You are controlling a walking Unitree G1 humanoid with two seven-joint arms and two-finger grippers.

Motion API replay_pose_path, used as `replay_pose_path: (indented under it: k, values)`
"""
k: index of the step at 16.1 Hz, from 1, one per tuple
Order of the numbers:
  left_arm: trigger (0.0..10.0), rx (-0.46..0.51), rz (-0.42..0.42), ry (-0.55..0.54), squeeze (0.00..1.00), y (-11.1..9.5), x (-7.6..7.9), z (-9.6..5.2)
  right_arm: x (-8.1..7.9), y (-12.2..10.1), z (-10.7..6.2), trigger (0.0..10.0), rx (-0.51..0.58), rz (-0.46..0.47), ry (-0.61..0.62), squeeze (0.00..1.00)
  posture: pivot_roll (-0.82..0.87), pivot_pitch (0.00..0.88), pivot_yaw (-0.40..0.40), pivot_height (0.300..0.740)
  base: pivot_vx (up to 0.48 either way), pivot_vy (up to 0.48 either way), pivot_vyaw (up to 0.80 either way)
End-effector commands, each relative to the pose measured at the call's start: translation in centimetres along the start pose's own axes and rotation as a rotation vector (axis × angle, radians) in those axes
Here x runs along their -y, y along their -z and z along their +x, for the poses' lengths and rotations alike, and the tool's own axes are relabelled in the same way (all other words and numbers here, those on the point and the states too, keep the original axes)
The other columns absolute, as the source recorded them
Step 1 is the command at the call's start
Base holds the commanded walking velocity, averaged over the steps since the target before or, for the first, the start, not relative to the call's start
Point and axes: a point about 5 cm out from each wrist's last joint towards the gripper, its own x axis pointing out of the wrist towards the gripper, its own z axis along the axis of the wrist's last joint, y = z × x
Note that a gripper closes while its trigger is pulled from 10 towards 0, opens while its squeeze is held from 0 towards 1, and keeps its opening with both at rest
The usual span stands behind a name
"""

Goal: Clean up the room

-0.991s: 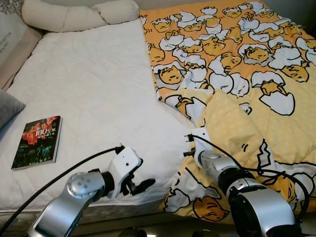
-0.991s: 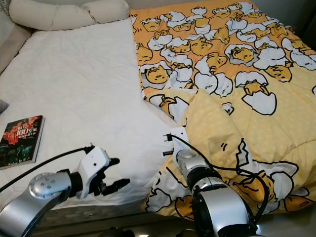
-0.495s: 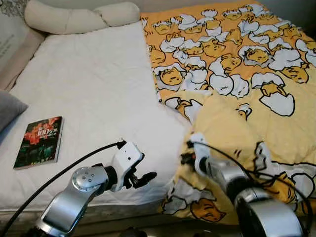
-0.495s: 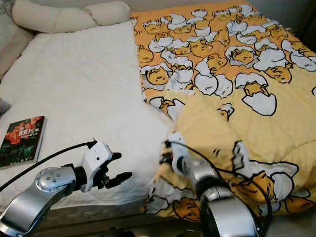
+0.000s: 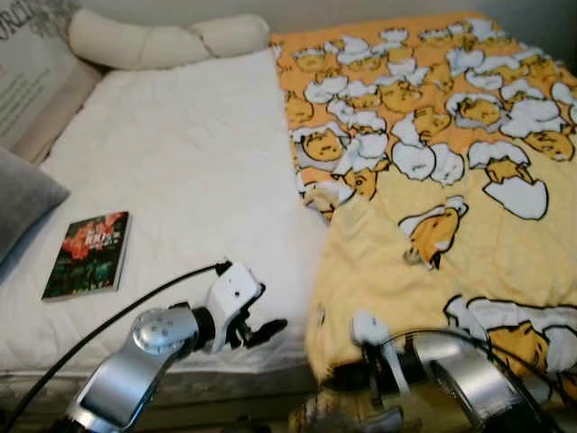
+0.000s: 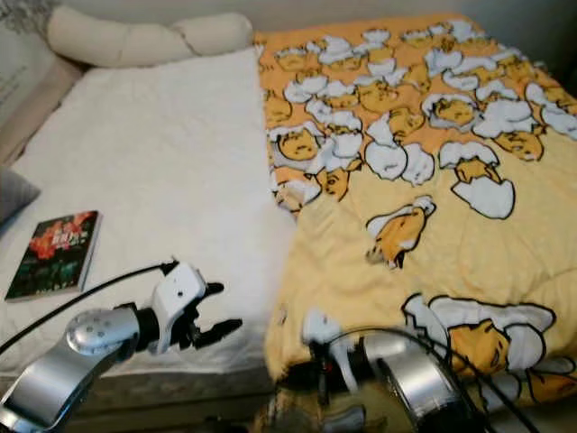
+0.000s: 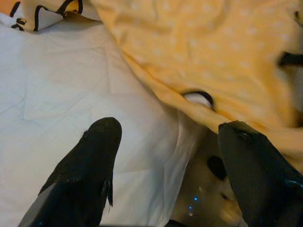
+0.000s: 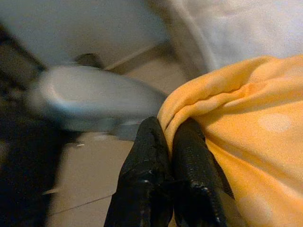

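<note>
— What sits nearest?

— The right gripper [image 8: 165,156], low at the near right edge of the bed; its two black fingers [image 8: 147,179] are pressed together, pinching a fold of the yellow duvet printed with cartoon eggs [image 5: 433,180] at its near hem.

— And the other arm?

— The left gripper [image 5: 261,332] hovers over the near edge of the white quilted mattress cover [image 5: 180,153], just left of the duvet's border; its fingers [image 7: 90,161] are spread wide with nothing between them.

— Where does the duvet lie?

— Across the right half of the bed, from the near edge to the far end; its near-left corner is unfolded, showing the printed yellow top side.

— Anything on the left?

— A dark-covered book with red artwork [image 5: 87,254] lies flat on the white cover, well apart from both grippers; a grey cushion [image 5: 22,194] sits at the left edge beyond it.

— And farthest?

— A long cream bolster pillow [image 5: 167,38] lies across the head of the bed.
</note>
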Motion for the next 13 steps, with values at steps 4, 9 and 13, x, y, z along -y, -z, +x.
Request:
replay_pose_path:
  k: [4, 9, 13]
  values:
    - [10.0, -0.021, 0.017, 0.013, 0.0, 0.3, 0.3, -0.6, -3.9, -1.3, 1.7, 0.0, 0.038, 0.0, -0.221, 0.0, -0.01, 0.0, 0.12, 0.74, 0.0, 0.0, 0.0]
    - [10.0, -0.031, 0.02, 0.019, 0.0, 0.5, 0.4, -0.7, -4.0, -0.6, 1.1, 10.0, -0.006, 0.028, -0.159, 0.0, -0.01, 0.0, 0.125, 0.74, 0.0, 0.0, 0.0]
    - [10.0, -0.034, 0.021, 0.022, 0.0, 0.5, 0.5, -0.7, -3.5, 1.0, -0.3, 10.0, -0.083, 0.132, -0.117, 1.0, -0.01, 0.0, 0.133, 0.74, 0.0, 0.0, 0.0]
